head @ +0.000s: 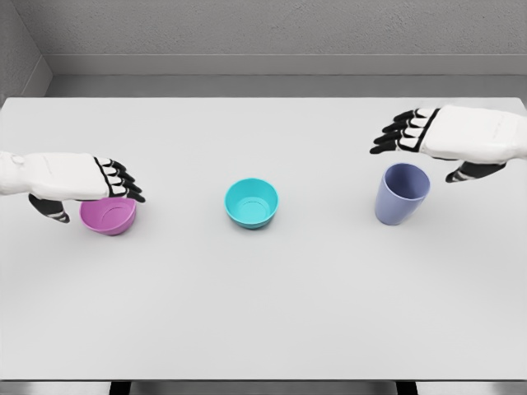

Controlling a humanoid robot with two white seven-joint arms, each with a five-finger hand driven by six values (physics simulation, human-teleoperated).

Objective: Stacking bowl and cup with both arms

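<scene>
A pink bowl (109, 216) sits on the white table at the left. My left hand (90, 191) hovers right over it, palm down, fingers spread, covering its far rim. A teal bowl (252, 202) stands upright in the middle. At the right stands a blue-violet cup (402, 193), upright. My right hand (432, 148) floats above and slightly behind the cup, fingers extended toward the left, thumb down beside the cup's right side, holding nothing.
The white table (263, 313) spans the view, its front edge near the bottom and its far edge against a grey wall. Nothing else lies on it besides the two bowls and the cup.
</scene>
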